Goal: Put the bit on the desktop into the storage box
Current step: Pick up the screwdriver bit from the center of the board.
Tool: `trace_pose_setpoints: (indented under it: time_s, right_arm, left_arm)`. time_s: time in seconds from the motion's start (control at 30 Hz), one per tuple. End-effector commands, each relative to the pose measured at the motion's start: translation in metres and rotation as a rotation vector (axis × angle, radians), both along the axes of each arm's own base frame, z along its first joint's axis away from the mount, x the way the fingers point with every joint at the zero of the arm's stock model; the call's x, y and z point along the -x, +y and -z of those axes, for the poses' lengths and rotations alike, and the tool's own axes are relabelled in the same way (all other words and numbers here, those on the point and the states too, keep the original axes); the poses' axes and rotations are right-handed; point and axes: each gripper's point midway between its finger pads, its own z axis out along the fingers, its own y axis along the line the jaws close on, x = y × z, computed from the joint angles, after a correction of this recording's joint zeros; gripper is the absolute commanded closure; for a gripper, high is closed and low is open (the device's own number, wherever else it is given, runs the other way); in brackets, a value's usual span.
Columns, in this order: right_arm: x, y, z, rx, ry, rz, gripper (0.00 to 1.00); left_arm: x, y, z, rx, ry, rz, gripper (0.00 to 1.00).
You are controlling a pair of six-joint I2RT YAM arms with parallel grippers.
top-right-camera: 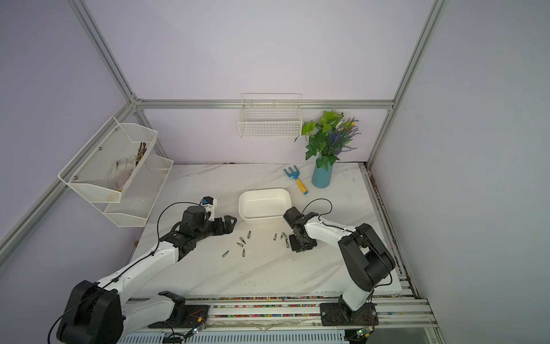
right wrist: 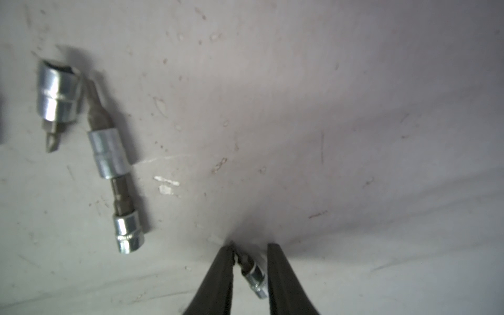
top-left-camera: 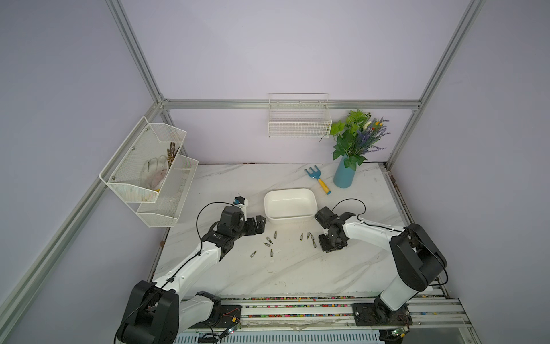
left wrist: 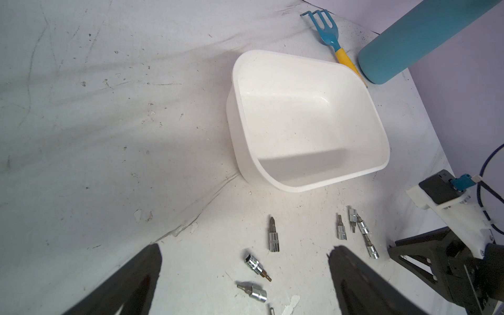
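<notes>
The storage box [top-left-camera: 290, 219] [top-right-camera: 262, 219] is a shallow white tub in mid-table, and the left wrist view shows it empty [left wrist: 238, 114]. Several metal bits lie loose in front of it [top-left-camera: 275, 234] [top-right-camera: 243, 252] [left wrist: 273, 237]. My right gripper [top-left-camera: 331, 243] [top-right-camera: 302, 244] points down at the table right of the box's front. In the right wrist view it [right wrist: 251, 245] is closing on one bit [right wrist: 255, 275], which lies aslant between the fingers, not yet gripped. Three other bits [right wrist: 109, 141] lie beside it. My left gripper [top-left-camera: 259, 225] [top-right-camera: 229, 222] [left wrist: 245, 246] hangs open left of the box, holding nothing.
A blue hand rake [top-left-camera: 317, 180] and a blue vase of plants [top-left-camera: 344, 175] stand behind the box to the right. A white wire basket [top-left-camera: 299, 122] hangs on the back wall. A mesh shelf unit [top-left-camera: 145, 172] hangs on the left wall.
</notes>
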Motion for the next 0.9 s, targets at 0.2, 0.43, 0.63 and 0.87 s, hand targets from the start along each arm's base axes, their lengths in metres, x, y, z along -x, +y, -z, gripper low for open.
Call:
trace_pose_setpoints:
  time_s: [0.2, 0.43, 0.63, 0.87]
  right_arm:
    - [0.008, -0.012, 0.000, -0.026, 0.025, 0.041, 0.76]
    - [0.009, -0.015, 0.000, -0.032, 0.035, 0.056, 0.80]
    - [0.008, -0.016, 0.003, -0.024, 0.045, 0.054, 0.87]
    - [-0.004, -0.013, -0.020, -0.041, -0.017, 0.060, 0.89]
  left_arm:
    - [-0.004, -0.001, -0.002, -0.018, -0.029, 0.013, 0.00]
    - [-0.003, -0.001, -0.002, -0.018, -0.028, 0.012, 0.00]
    - [-0.003, -0.001, -0.002, -0.018, -0.027, 0.012, 0.00]
    - [-0.003, 0.002, -0.002, -0.026, -0.033, -0.001, 0.00]
